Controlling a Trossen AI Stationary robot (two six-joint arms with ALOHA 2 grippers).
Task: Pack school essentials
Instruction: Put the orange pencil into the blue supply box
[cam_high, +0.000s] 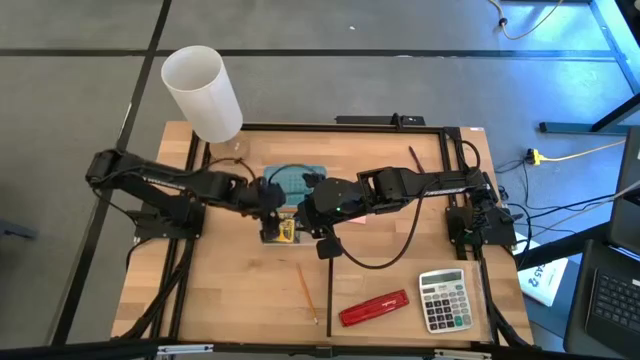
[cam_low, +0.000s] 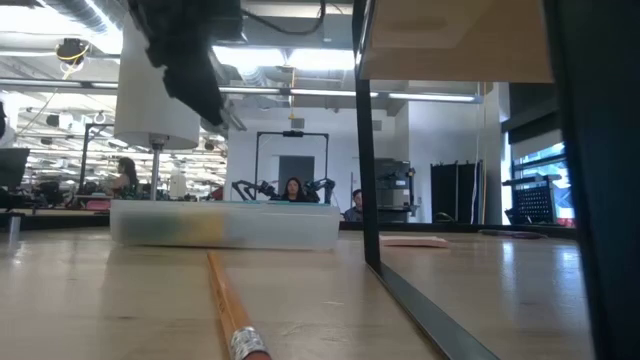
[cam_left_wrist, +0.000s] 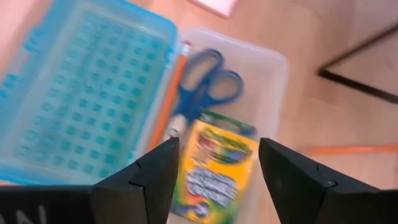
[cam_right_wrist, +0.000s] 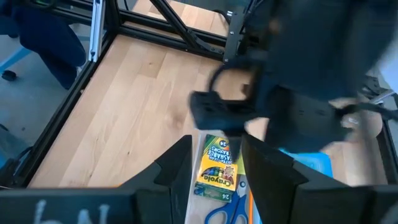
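Note:
A clear plastic box (cam_left_wrist: 273, 68) stands on the table's middle, its blue lid (cam_left_wrist: 74, 93) open beside it. In the box lie the yellow-green crayon box (cam_left_wrist: 214, 171), the blue-handled scissors (cam_left_wrist: 208, 84) and an orange pencil (cam_left_wrist: 166, 102). My left gripper (cam_left_wrist: 217, 162) hovers open above the crayon box. My right gripper (cam_right_wrist: 217, 155) is also open, over the same crayon box (cam_right_wrist: 219, 168) from the opposite side. Another orange pencil (cam_high: 306, 291) lies on the table nearer the front. The pink sticky-note pad (cam_low: 415, 241) lies right of the box. A dark pen (cam_high: 415, 158) lies far right.
A red stapler (cam_high: 374, 308) and a grey calculator (cam_high: 443, 299) sit near the front right edge. A white cylinder (cam_high: 202, 92) stands at the far left corner. A black frame (cam_high: 330, 128) borders the table. People sit in the room behind.

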